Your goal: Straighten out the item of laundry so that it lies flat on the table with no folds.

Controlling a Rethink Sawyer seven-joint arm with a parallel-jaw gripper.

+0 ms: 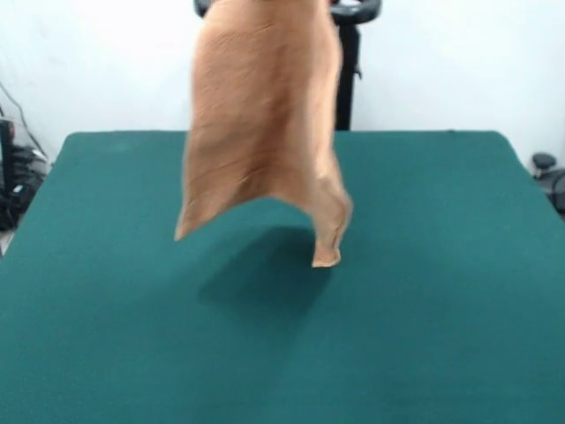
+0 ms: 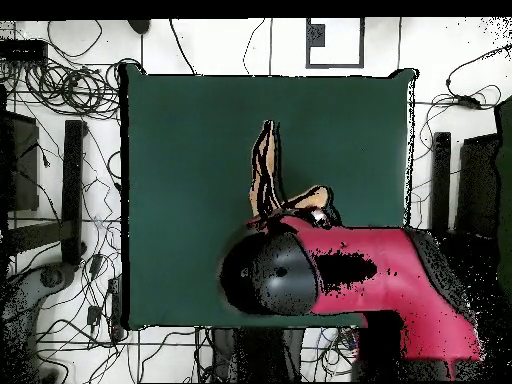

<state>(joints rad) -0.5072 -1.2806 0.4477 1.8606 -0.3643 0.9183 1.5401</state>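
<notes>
Towel [image 1: 265, 115] hangs lifted over worktop [image 1: 441, 309] centre, lower corners clear of surface. End effector hidden, gripper shut on towel. Step: lift-and-drape. Next: lower, drag to lay flat.

No readable text, label, brand, number or sign appears in either view. The hanging towel [image 1: 263, 124] is plain tan-orange cloth with no lettering visible. The green desk [image 1: 441, 291] carries no markings. The red arm [image 2: 380, 270] shows no legible logo from overhead. A framed rectangular object [image 2: 335, 40] sits on the floor beyond the desk's edge in the overhead view, but nothing on it can be read.
</notes>
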